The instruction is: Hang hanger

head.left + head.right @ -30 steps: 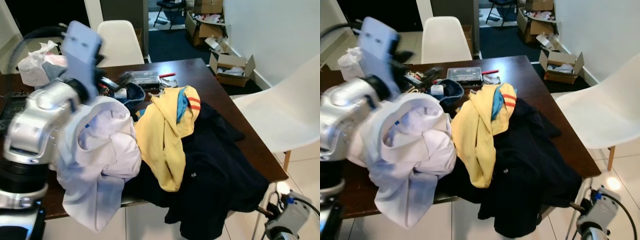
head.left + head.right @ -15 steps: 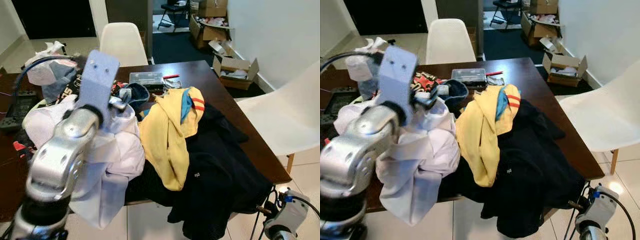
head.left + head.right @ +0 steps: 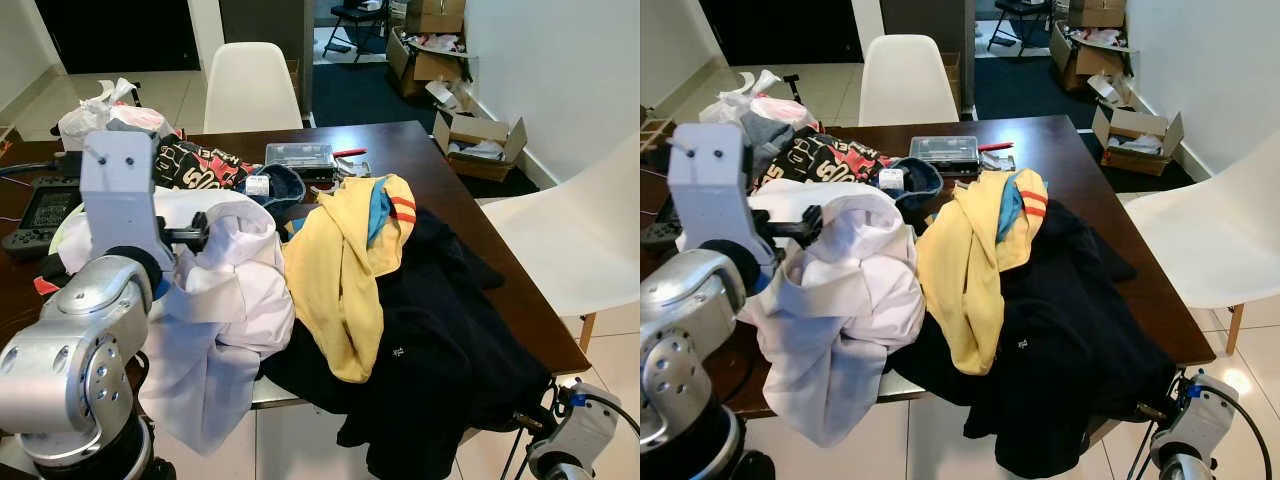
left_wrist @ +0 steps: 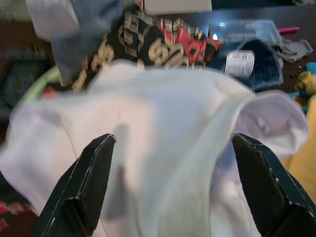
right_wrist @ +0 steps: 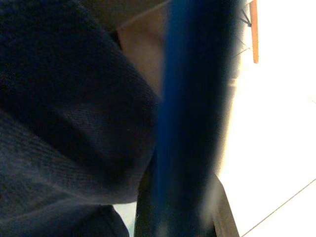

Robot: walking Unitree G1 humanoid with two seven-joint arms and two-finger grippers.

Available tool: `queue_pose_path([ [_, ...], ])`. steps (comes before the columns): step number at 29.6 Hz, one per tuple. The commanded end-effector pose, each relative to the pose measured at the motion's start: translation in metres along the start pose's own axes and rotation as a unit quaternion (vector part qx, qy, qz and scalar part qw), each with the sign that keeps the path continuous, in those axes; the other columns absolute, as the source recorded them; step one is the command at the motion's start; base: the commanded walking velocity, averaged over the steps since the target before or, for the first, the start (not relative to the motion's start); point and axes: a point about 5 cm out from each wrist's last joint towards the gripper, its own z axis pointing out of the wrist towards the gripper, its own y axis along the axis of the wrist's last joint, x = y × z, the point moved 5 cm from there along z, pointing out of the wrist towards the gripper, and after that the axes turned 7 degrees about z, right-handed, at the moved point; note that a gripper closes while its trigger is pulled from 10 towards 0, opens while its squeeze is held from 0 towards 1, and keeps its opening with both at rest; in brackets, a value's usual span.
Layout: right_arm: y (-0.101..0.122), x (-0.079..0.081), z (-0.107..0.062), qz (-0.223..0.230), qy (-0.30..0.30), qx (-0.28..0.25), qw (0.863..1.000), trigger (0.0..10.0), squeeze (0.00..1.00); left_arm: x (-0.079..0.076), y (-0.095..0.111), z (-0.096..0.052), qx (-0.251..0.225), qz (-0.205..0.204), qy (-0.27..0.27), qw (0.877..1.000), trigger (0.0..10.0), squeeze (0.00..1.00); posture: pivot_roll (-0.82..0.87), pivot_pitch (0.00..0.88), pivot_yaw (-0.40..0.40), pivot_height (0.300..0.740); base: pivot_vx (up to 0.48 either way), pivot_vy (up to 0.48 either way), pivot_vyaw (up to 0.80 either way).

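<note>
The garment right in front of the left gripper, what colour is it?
White garment, plain with no print; clearest in the left wrist view, between the left gripper's open fingers.

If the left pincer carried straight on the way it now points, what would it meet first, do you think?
Most likely the crumpled white cotton shirt: the open left pincer points right at it, fingers either side. How much gap remains is unclear.

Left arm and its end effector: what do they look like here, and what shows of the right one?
The left arm is bulky brushed silver with rounded, bolted joint housings and a pale lavender-grey flat wrist plate. Its left end effector has two long, tapering black fingers. The right arm shows a silver-grey wrist housing with black cables and a small blue fitting.
</note>
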Motion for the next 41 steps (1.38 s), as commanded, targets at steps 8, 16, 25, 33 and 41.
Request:
queue_pose_path([
  [8, -0.008, 0.008, 0.0, 0.005, 0.007, 0.012, 1.0, 10.0, 0.0, -0.016, -0.041, -0.01, 0.068, -0.008, -0.047, 0.997, 10.0, 0.0, 0.15, 0.114, 0.03, 0.74, 0.0, 0.0, 0.0],
  [16, -0.008, 0.008, 0.001, 0.005, 0.006, 0.011, 1.0, 10.0, 0.0, -0.014, -0.056, -0.017, 0.086, 0.008, -0.055, 0.995, 0.5, 0.0, 0.15, 0.117, 0.031, 0.74, 0.0, 0.0, 0.0],
  [25, -0.007, 0.008, 0.001, 0.006, 0.004, 0.01, 1.0, 10.0, 0.0, 0.008, -0.039, -0.012, 0.059, 0.055, -0.03, 0.996, 0.0, 0.0, 0.15, 0.119, 0.034, 0.74, 0.0, 0.0, 0.0],
  [33, -0.007, 0.008, 0.001, 0.007, 0.003, 0.009, 1.0, 10.0, 0.0, 0.069, 0.039, 0.007, -0.027, 0.198, 0.038, 0.979, 0.0, 0.0, 0.14, 0.109, 0.026, 0.74, 0.0, 0.0, 0.0],
  [41, -0.007, 0.009, 0.001, 0.008, 0.001, 0.007, 1.0, 10.0, 0.0, 0.07, 0.077, 0.019, -0.103, 0.275, -0.002, 0.956, 0.0, 0.0, 0.13, 0.107, 0.033, 0.74, 0.0, 0.0, 0.0],
])
